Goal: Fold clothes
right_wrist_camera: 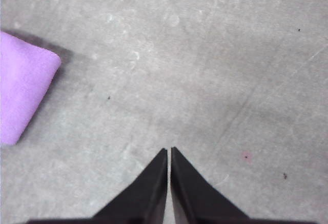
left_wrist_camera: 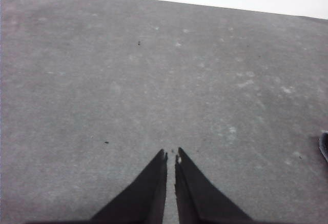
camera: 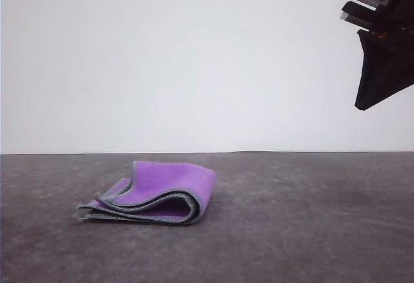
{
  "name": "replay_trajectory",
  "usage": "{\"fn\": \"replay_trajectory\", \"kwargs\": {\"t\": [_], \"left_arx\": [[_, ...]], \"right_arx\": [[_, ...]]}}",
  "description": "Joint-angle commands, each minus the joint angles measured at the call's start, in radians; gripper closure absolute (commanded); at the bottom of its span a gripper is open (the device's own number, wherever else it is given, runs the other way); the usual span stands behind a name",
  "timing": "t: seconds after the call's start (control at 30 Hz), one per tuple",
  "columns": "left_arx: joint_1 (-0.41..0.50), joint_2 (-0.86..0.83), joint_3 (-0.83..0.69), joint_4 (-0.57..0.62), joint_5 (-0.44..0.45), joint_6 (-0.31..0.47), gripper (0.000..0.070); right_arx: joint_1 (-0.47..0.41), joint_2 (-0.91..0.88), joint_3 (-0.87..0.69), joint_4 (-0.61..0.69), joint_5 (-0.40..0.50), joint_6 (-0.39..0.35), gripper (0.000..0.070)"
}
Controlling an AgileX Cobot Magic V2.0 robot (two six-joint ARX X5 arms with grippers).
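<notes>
The clothes (camera: 158, 192) lie folded on the grey table, left of centre in the front view, purple face up with dark grey and light-edged layers showing along the near side. A purple corner of the clothes (right_wrist_camera: 23, 88) shows in the right wrist view. My right gripper (camera: 362, 105) hangs high at the upper right, well above and right of the clothes. Its fingers are shut with nothing between them, as the right gripper (right_wrist_camera: 169, 151) shows over bare table. The left gripper (left_wrist_camera: 170, 155) is shut too, empty, above bare table.
The grey table (camera: 310, 231) runs wide around the clothes, with a white wall behind. The table's far edge (left_wrist_camera: 154, 1) shows in the left wrist view, and a dark object (left_wrist_camera: 324, 149) peeks in at the side.
</notes>
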Motion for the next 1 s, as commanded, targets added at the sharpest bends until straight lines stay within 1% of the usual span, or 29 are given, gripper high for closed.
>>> {"fn": "replay_trajectory", "kwargs": {"t": [0.0,0.1,0.33,0.97], "left_arx": [[0.002,-0.012,-0.018,0.012,-0.003,0.003,0.0683],[0.002,-0.029,-0.049,0.018,-0.004,-0.005,0.0683],[-0.002,-0.029,-0.053,0.031,-0.003,-0.021,0.0683],[-0.013,-0.028,-0.053,0.041,-0.003,-0.024,0.0683]], "right_arx": [[0.003,0.007,0.006,0.006,0.003,-0.014,0.0697],[0.003,0.007,0.006,0.006,0.003,-0.014,0.0697],[0.003,0.007,0.006,0.006,0.003,-0.014,0.0697],[0.003,0.007,0.006,0.006,0.003,-0.014,0.0697]]}}
